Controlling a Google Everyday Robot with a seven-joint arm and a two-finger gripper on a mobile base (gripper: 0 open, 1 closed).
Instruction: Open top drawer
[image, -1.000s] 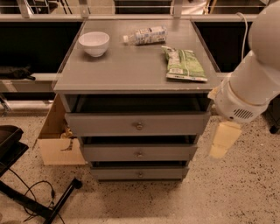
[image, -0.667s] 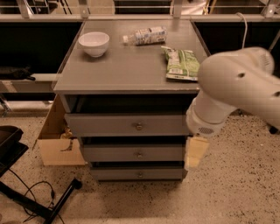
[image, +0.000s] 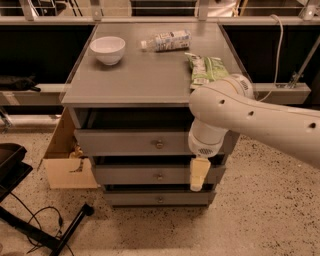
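Note:
The top drawer (image: 125, 143) is the upper grey front of the cabinet, with a small round metal knob (image: 159, 144) at its centre and a dark gap above it. Two more grey drawers, the middle drawer (image: 140, 176) and the bottom drawer (image: 150, 199), sit below it. My white arm (image: 240, 112) reaches in from the right across the cabinet's right front corner. My gripper (image: 198, 174), cream-coloured, hangs down in front of the right part of the middle drawer, right of and below the top drawer's knob. It holds nothing that I can see.
On the cabinet top (image: 145, 80) are a white bowl (image: 107, 49), a lying plastic bottle (image: 166, 40) and a green snack bag (image: 206, 69). A cardboard box (image: 67, 162) stands left of the cabinet. Black stand legs and cables (image: 50, 227) lie on the speckled floor at lower left.
My arm has swung left, from beside the cabinet's right side to across its front. The gripper now hangs before the middle drawer. The drawers look unchanged.

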